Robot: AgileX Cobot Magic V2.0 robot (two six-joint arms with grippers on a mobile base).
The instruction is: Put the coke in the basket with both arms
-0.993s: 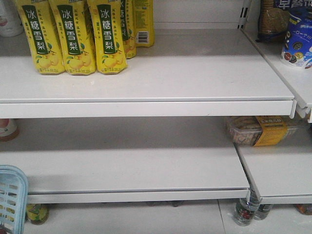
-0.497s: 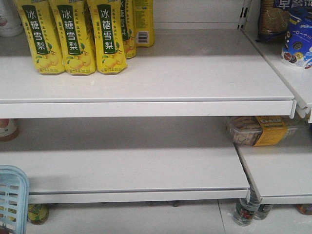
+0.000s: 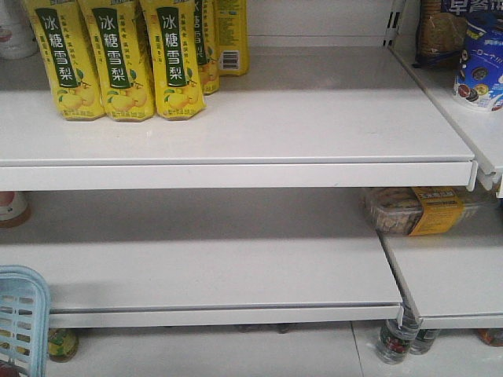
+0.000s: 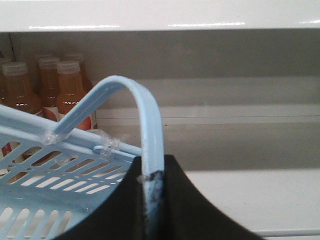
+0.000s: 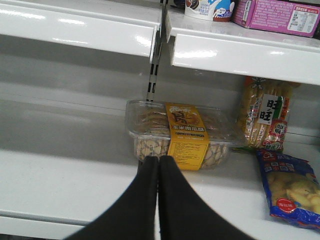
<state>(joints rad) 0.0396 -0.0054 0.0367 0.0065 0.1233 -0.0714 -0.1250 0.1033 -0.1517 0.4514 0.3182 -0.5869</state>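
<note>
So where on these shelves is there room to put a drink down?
The top shelf is bare right of the yellow pear drink bottles. The middle shelf is bare left of the clear snack box. The top-left corner, around those bottles, is crowded.

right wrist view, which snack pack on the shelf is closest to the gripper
The clear plastic tray with the yellow band, right past the tips of the right gripper. The blue bag and the tall packet sit off to the side.

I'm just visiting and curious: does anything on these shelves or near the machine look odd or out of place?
Mostly tidy. One oddity: the basket hangs tilted, its thin handle pinched in the left end effector, with clear tape at the handle joints. The right end effector is shut on nothing, pointing at a snack box. No coke can is visible.
</note>
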